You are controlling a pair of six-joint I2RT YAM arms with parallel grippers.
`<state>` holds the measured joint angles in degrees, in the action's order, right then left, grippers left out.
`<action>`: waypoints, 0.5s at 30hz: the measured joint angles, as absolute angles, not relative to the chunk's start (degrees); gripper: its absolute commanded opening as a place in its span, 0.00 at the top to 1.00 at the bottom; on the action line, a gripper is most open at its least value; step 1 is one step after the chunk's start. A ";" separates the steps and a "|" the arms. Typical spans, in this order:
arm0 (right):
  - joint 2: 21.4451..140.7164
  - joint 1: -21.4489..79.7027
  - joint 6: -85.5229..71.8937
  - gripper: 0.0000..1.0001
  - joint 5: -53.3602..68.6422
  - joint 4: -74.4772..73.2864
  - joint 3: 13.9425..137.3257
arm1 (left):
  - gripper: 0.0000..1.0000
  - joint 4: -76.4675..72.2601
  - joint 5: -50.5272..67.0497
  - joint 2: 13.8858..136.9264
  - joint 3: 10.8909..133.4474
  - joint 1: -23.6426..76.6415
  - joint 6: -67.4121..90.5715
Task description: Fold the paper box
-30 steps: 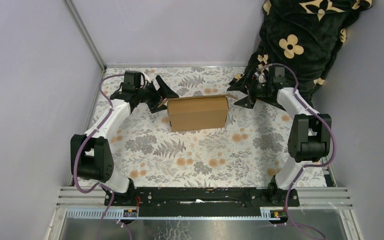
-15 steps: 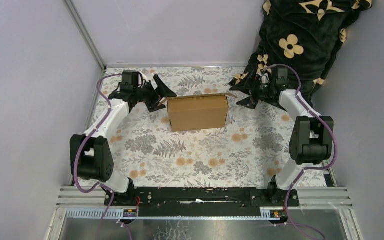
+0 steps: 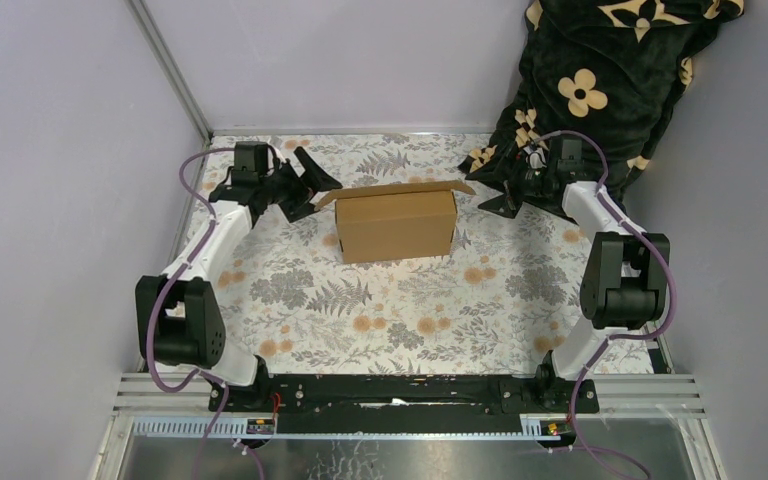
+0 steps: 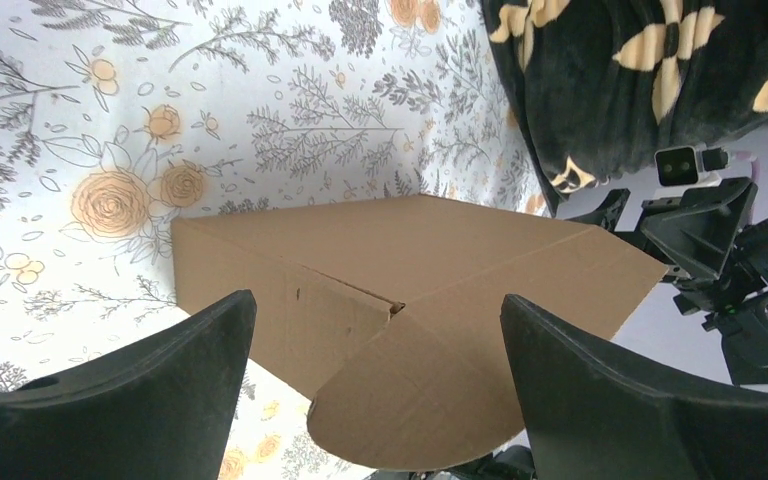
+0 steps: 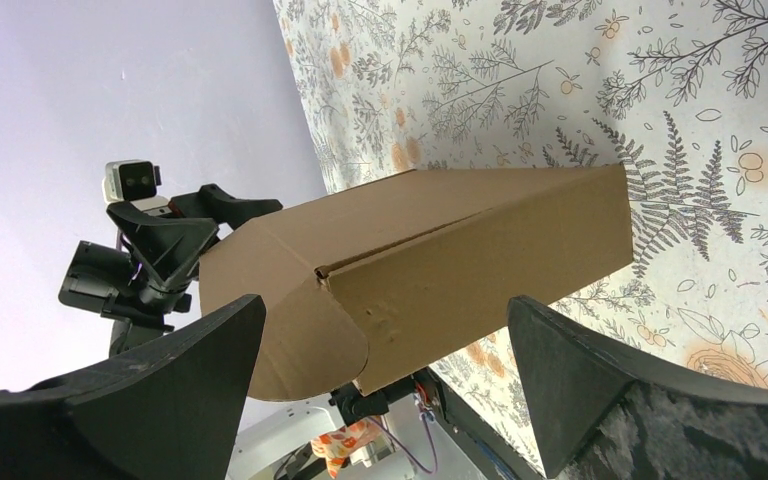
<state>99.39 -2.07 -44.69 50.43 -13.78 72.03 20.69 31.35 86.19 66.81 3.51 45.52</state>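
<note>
My paper box (image 3: 397, 225) rests on the floral tablecloth (image 3: 410, 300), long axis left to right. My left gripper (image 3: 318, 192) and right gripper (image 3: 490, 190) flank its short ends, equally near, fingers spread, empty.

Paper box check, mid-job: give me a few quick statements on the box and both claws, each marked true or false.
1. The paper box stands on the floral table cover. True.
2. The left claw is shut on a box flap. False: its jaws stand wide open, gripping nothing.
3. The right claw is open. True.
4. The box lies as a flat sheet. False: it stands folded up, with flaps sticking out at its far corners.
5. A dark flowered blanket sits at the far right. True.
</note>
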 measured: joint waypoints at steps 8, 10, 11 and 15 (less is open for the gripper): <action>99.29 -3.64 -44.84 0.00 50.06 -12.47 69.82 | 0.02 20.49 27.18 82.13 65.95 1.76 45.43; 99.07 -4.58 -44.88 0.00 50.00 -12.29 68.51 | 0.02 20.47 26.35 80.95 65.95 1.21 45.39; 98.91 -4.97 -44.88 0.00 49.98 -12.27 67.94 | 0.02 20.47 26.15 80.53 65.95 0.97 45.34; 98.15 -6.55 -44.80 0.00 49.25 -12.38 66.76 | 0.02 20.56 25.32 79.44 65.95 0.14 45.01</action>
